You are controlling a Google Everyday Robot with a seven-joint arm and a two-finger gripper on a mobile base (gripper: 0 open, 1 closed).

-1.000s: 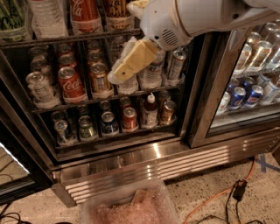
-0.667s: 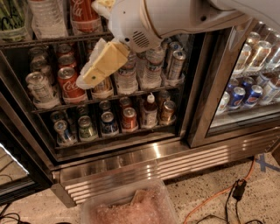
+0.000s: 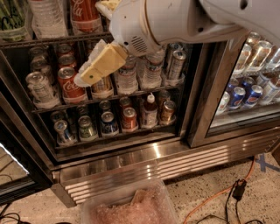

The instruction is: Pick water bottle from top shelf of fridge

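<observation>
The fridge [image 3: 144,159] stands with its left section uncovered. On the top shelf [image 3: 52,40], a dark wire rack, the clear ribbed water bottle [image 3: 47,16] stands at the upper left, its top cut off by the picture's edge. A green bottle [image 3: 11,17] is on its left and the red Coca-Cola bottle [image 3: 85,13] on its right. My gripper [image 3: 89,41] hangs in front of the racks, right of the water bottle and apart from it. It is open and empty, with one yellowish finger [image 3: 100,65] pointing down-left and the other at the top edge.
Lower racks hold several cans [image 3: 70,83], two clear bottles and a white-capped reddish one [image 3: 127,74]. A shut glass door [image 3: 245,87] on the right covers more cans. A clear plastic bin [image 3: 131,208] and an orange cable [image 3: 210,199] lie on the floor. My white arm [image 3: 183,22] crosses the top.
My arm and gripper have moved left across the fridge front, towards the water bottle's side. The bottles and cans have not moved.
</observation>
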